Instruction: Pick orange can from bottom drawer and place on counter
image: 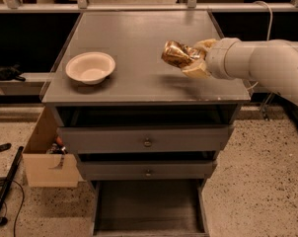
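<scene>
- Item: bottom drawer (149,206). Nearest the camera, lowest of 3, pulled out. Dark grey flat floor, low side walls; the part in view holds nothing.
- Item: speckled floor (247,181), both sides of the cabinet.
- Item: dark pole (6,191), lying on the floor at far left, w/ a thin cable beside it.
- Item: cardboard box (45,169). Stands on the floor against the cabinet's left side, open at the top, small bits inside, too small to tell what.
- Item: middle drawer (148,169). Grey front, round knob at centre, just above the bottom drawer.
- Item: upper drawer (148,139). Grey front, round knob; dark gap between it and the worktop.
- Item: worktop (139,38). Large flat grey top, slightly glossy, front edge worn.
- Item: cream round bowl (90,67). Upright on the worktop, front-left part, well apart from the can.
- Item: tool (192,58). Over the worktop's right-front part, pointing left, cream fingers (196,70) clamped on the can.
- Item: orange can (176,54). Shiny orange-gold, crumpled. Gripped in the tool, lying roughly sideways, raised off the worktop; its shadow falls on the surface below.
- Item: white arm (257,63). Enters from the right edge, reaches in to the tool.
- Item: rail (139,6), runs across behind the cabinet, farthest back.
</scene>
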`<state>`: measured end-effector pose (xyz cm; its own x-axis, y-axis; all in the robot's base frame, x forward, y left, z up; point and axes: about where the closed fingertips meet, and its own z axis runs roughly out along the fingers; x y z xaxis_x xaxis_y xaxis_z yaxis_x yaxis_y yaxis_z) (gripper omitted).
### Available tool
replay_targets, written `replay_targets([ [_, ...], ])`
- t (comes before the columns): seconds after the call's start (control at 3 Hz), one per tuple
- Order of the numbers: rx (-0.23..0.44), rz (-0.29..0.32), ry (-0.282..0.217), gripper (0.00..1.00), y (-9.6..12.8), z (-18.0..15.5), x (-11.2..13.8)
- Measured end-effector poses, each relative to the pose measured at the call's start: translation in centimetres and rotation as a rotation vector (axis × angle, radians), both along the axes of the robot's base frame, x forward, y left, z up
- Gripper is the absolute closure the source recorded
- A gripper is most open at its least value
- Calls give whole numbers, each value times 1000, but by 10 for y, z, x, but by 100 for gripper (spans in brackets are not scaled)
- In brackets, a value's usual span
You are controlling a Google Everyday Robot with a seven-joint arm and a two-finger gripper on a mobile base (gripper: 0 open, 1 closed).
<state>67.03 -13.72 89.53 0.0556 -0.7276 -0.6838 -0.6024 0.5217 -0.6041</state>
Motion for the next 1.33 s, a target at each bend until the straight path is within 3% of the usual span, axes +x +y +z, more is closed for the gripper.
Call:
replay_targets([
  [1.0,0,0,0,11,0,0,0],
  [1.33,0,0,0,0,0,0,0],
])
